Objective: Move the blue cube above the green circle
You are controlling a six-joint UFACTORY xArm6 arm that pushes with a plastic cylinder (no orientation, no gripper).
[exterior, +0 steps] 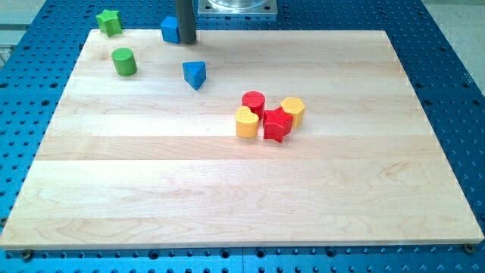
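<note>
I see a pale wooden board (227, 189) on a blue perforated bench (455, 91). Far left lie a green star block (109, 22), a green cylinder (124, 61), a blue cube (170, 29) and a blue triangular block (195, 74). Right of centre cluster a red cylinder (253, 102), yellow heart block (246, 122), red star block (277, 124) and yellow hexagonal block (293, 110).

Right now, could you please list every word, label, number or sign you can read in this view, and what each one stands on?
None: no readable text anywhere.
The wooden board, blue cube, green cylinder, the other blocks and my tip all appear unmarked.
The metal base at the view's top shows no legible label.
</note>
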